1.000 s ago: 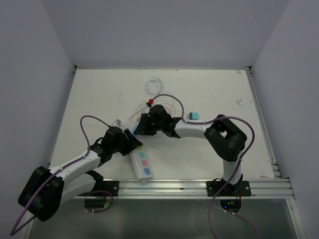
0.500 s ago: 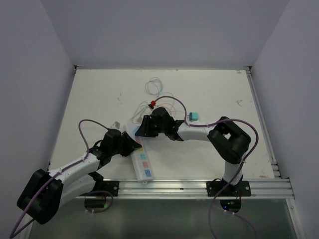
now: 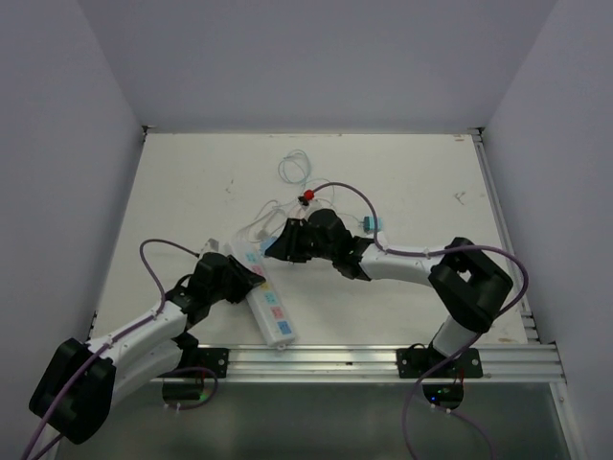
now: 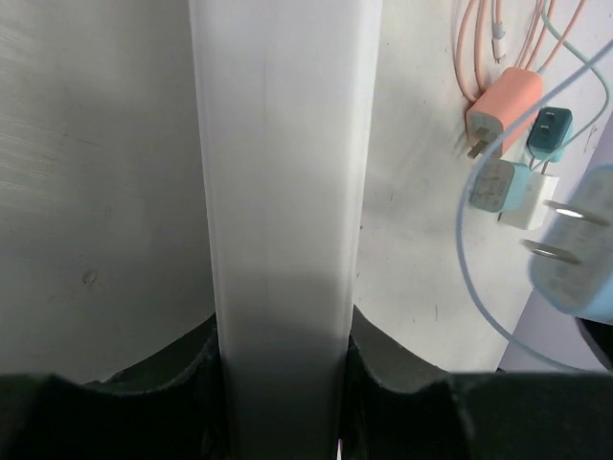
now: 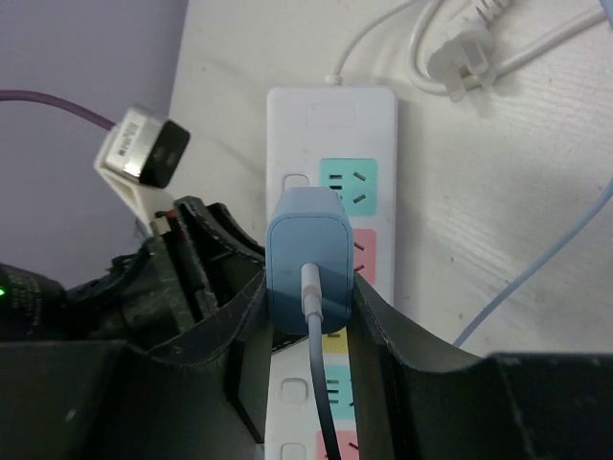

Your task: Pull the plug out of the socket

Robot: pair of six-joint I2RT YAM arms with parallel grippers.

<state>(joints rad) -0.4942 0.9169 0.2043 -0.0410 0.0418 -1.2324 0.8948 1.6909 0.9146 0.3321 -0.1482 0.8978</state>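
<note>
Right tool (image 5: pixel 308 321) is closed on the blue plug (image 5: pixel 305 244), whose bare prongs are seen clear of the socket (image 4: pixel 283 144). The socket, laid on the surface (image 3: pixel 412 182), is clamped by the left tool (image 4: pixel 283 350).

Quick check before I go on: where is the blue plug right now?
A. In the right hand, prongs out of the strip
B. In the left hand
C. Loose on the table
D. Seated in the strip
A: the right hand is shut on the blue plug. The left wrist view shows its bare prongs apart from the power strip, which the left hand clamps.
</note>
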